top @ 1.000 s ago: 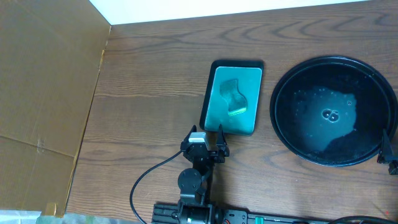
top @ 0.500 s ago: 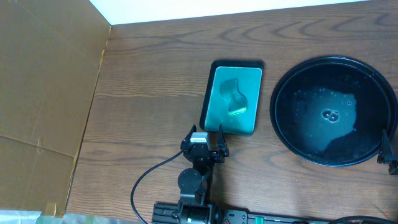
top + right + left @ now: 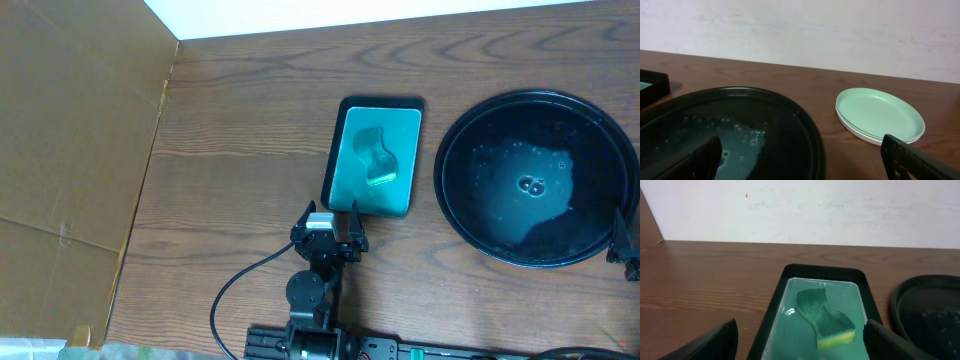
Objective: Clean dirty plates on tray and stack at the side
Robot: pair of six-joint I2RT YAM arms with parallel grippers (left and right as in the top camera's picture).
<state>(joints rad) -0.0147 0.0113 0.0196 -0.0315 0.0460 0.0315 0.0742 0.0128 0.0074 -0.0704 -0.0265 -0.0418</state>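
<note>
The round black tray (image 3: 470, 225) lies at the right of the table, wet with droplets and holding no plates; it also shows in the right wrist view (image 3: 805, 125). The plates (image 3: 880, 114) are stacked on the wood to the tray's right, seen only in the right wrist view, pale greenish. My left gripper (image 3: 330, 228) is open and empty at the near end of the teal tray (image 3: 334, 160). My right gripper (image 3: 625, 245) is open and empty at the black tray's near right rim, mostly cut off in the overhead view.
The rectangular teal tray (image 3: 777, 315) has a black edge and holds a green and yellow sponge (image 3: 826, 317), also seen from overhead (image 3: 377, 160). A cardboard wall (image 3: 70, 150) stands along the left. A cable (image 3: 235, 285) trails from the left arm.
</note>
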